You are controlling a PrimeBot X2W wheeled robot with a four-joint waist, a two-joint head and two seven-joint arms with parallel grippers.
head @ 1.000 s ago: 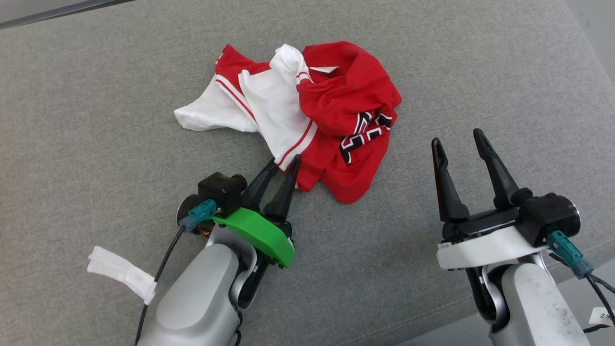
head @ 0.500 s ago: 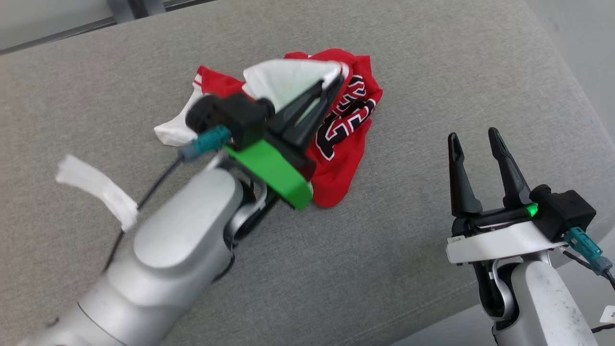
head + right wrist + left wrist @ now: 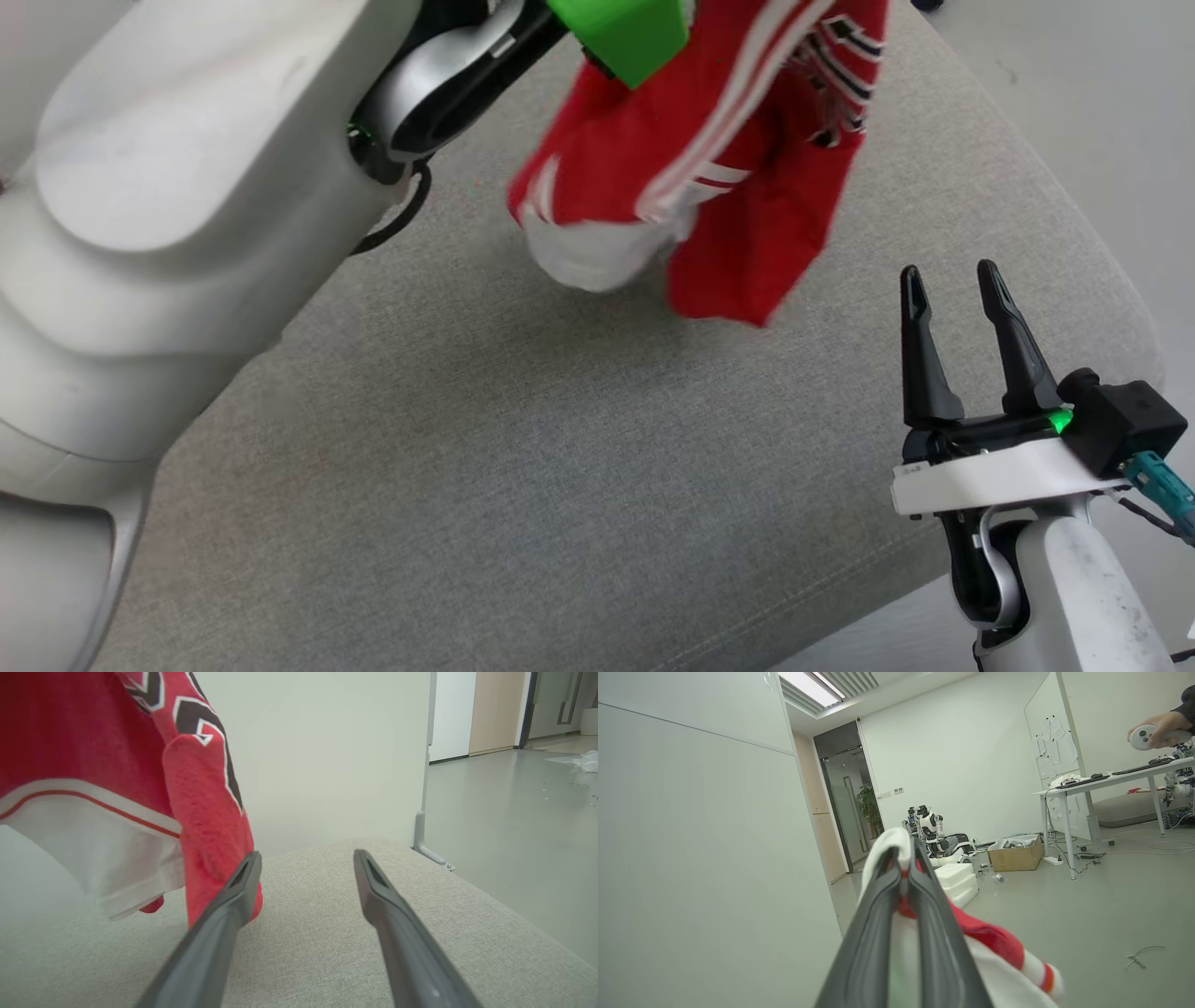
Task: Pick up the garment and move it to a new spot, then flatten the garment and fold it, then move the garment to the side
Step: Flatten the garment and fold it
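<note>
Nearest you, the right gripper (image 3: 950, 273) sits at the lower right over the edge of the grey cushion (image 3: 523, 448), its two dark fingers spread apart with nothing between them. In the right wrist view those fingers frame bare cushion fabric, and the garment (image 3: 205, 812) hangs just beyond the left one. Its lowest red fold is close to the cushion, but you cannot tell whether it touches. Farther up, the red and white garment dangles bunched above the cushion, black lettering on its far side, beneath the green wrist cover (image 3: 625, 33) of the raised left arm (image 3: 168, 215). Your left gripper (image 3: 906, 858) is pressed together, pinching a white and red fold. Beyond it lie a cardboard box (image 3: 1015, 851), a white table (image 3: 1111, 779) and a person's hand (image 3: 1157, 723) holding a controller.
</note>
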